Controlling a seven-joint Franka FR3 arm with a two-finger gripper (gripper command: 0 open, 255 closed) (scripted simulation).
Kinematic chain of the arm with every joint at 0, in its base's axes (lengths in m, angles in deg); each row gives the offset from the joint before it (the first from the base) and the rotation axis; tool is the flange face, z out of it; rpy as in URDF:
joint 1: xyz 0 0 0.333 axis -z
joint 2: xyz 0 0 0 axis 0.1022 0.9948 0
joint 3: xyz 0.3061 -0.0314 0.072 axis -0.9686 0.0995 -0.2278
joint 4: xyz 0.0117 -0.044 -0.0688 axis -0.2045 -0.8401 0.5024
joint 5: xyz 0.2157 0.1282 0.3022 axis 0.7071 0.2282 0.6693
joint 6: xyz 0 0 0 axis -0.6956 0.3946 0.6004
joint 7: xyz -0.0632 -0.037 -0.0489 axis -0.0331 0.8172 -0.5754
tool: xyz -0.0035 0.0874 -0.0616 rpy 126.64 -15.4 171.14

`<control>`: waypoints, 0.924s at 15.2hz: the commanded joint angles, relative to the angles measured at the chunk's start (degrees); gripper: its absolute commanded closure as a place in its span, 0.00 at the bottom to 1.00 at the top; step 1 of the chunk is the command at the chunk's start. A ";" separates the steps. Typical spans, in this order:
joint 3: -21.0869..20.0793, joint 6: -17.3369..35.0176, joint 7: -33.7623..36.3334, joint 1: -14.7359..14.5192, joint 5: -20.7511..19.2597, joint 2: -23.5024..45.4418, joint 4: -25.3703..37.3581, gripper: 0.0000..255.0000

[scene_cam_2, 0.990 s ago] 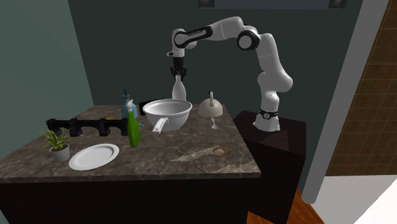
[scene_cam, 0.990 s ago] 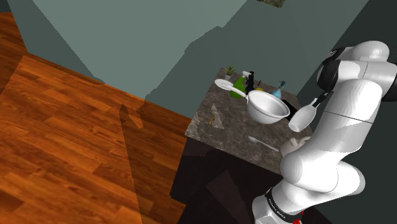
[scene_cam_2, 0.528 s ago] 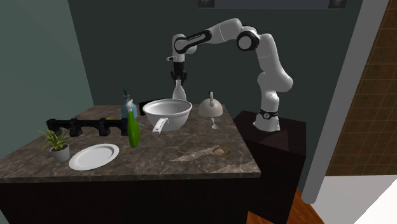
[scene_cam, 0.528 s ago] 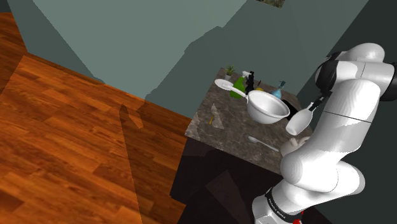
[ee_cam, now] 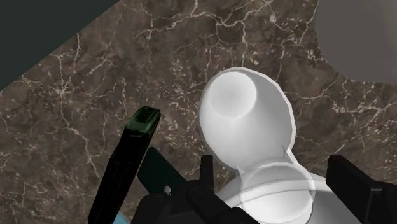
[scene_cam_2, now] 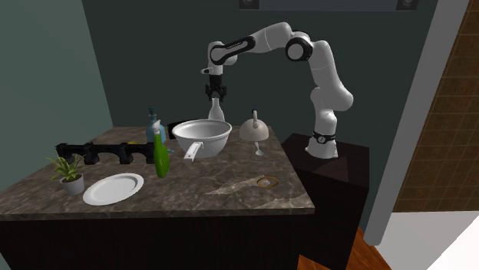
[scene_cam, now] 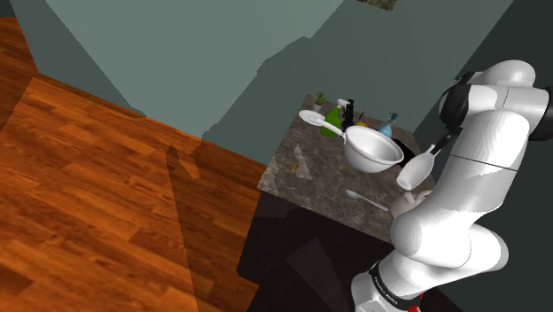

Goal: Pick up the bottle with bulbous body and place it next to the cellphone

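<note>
A white bottle with a bulbous body (ee_cam: 248, 121) shows between the two fingers of my gripper (ee_cam: 277, 181). The fingers stand apart on either side of its neck, with a gap on each side, so the gripper is open. A thin black cellphone (ee_cam: 130, 159) lies on the dark marble counter (ee_cam: 76, 102) close beside the bottle. From the second exterior view the bottle (scene_cam_2: 216, 112) is just behind the white bowl (scene_cam_2: 202, 136), under the gripper (scene_cam_2: 216, 95). In the shoulder view the bottle (scene_cam: 415, 170) sits below the gripper (scene_cam: 436, 149), by the bowl (scene_cam: 372, 149).
On the counter stand a green bottle (scene_cam_2: 160, 153), a blue bottle (scene_cam_2: 153, 123), a white plate (scene_cam_2: 113, 189), a potted plant (scene_cam_2: 71, 172), a black rack (scene_cam_2: 100, 152) and a white bell-shaped item (scene_cam_2: 254, 130). A spoon (scene_cam: 365, 198) lies near the counter's edge.
The gripper came down a little with the bottle behind the bowl, then its fingers spread apart from the bottle's neck.
</note>
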 commanded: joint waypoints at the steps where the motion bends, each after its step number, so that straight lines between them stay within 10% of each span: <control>1: 0.00 0.00 0.00 0.00 0.00 -0.01 0.00 0.00; 14: 0.70 -6.58 0.98 0.73 -1.18 -1.16 5.86 0.00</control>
